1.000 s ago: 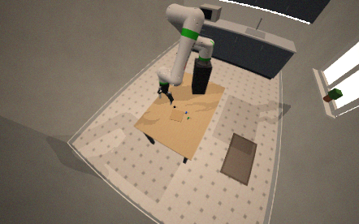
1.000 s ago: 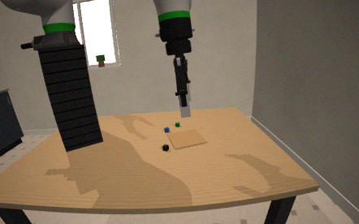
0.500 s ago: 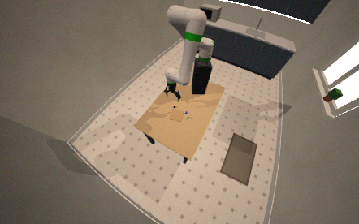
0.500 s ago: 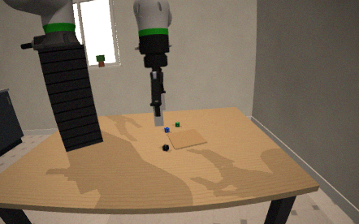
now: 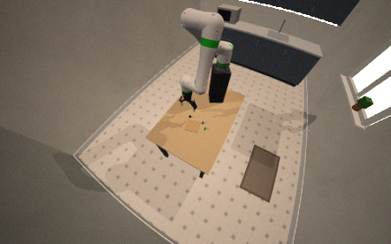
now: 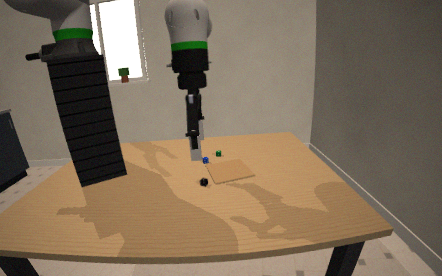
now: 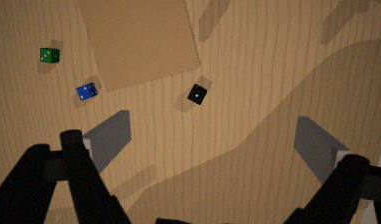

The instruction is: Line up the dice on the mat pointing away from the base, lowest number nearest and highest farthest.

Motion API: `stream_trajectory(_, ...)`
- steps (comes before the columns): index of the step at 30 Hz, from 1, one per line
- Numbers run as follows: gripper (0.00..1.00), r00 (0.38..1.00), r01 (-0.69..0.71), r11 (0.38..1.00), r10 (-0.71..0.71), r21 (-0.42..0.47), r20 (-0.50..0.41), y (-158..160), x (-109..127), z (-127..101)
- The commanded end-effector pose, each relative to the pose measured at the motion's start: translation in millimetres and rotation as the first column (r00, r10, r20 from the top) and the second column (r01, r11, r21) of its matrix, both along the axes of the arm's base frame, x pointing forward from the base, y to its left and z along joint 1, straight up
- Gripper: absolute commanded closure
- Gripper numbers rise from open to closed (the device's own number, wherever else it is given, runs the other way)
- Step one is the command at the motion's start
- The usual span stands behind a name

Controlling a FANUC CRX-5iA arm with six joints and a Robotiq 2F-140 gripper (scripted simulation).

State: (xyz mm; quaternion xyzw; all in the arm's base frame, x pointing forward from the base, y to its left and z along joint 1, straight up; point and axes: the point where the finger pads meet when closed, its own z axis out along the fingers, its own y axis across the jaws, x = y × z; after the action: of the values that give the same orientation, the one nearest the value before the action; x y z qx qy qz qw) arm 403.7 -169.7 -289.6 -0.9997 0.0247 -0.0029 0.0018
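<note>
Across the upper left of the wrist view, the green die [image 5: 205, 128] [image 6: 218, 153] [image 7: 49, 55] and blue die [image 5: 203, 123] [image 6: 205, 160] [image 7: 87, 91] lie beside the mat [image 5: 192, 126] [image 6: 230, 171] [image 7: 143, 42]. Near its corner, at upper centre, sits the black die [image 5: 190, 117] [image 6: 204, 182] [image 7: 197, 94]. Below, the gripper [image 5: 188, 108] [image 6: 196, 159] [image 7: 210, 128] has its fingers wide apart, holding nothing.

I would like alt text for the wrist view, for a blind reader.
Open jaws above a wooden table; beyond them, a green die, a blue die and a black die lie around a square tan mat, none on it.
</note>
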Motion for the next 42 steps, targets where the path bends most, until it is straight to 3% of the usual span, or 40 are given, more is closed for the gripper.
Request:
stream_trajectory(1,0.0,1.0,0.0,1.0,0.0,0.0,0.001,0,0,-18)
stream_trajectory(7,0.0,1.0,0.0,1.0,0.0,0.0,0.001,0,1,-60)
stream_trajectory(11,0.0,1.0,0.0,1.0,0.0,0.0,0.001,0,1,-77)
stream_trajectory(42,0.0,1.0,0.0,1.0,0.0,0.0,0.001,0,1,-80)
